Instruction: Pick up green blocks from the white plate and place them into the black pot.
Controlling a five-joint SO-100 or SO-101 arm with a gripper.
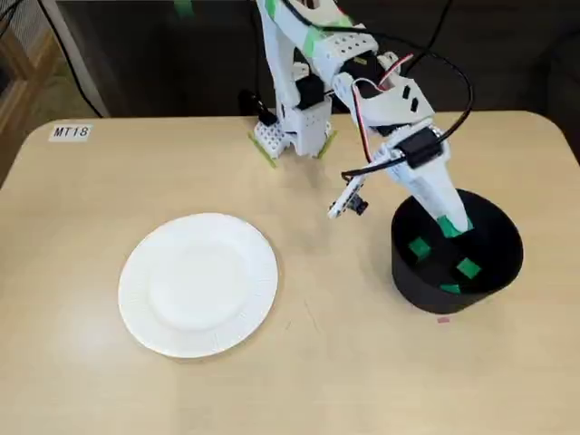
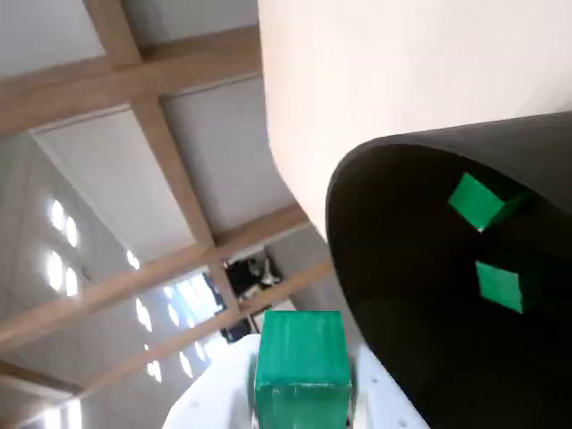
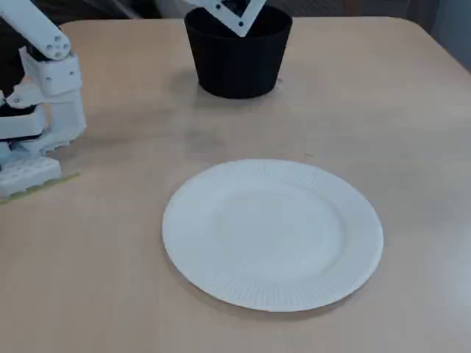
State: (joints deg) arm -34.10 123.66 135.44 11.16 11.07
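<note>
Your white two-finger gripper point(image 1: 451, 227) hangs inside the round black pot point(image 1: 405, 276), clamped on a green cube block point(image 2: 301, 362). Three loose green blocks point(image 1: 419, 248) lie on the pot's floor. In a fixed view, the white paper plate point(image 1: 198, 283) sits well apart to the left.

Soft, even overhead light fell on the table point(image 1: 91, 272). Left of the black pot point(image 3: 237, 59) lay a faint shadow. The wrist view was blurred, and its ceiling lamps point(image 2: 55, 268) glared.
</note>
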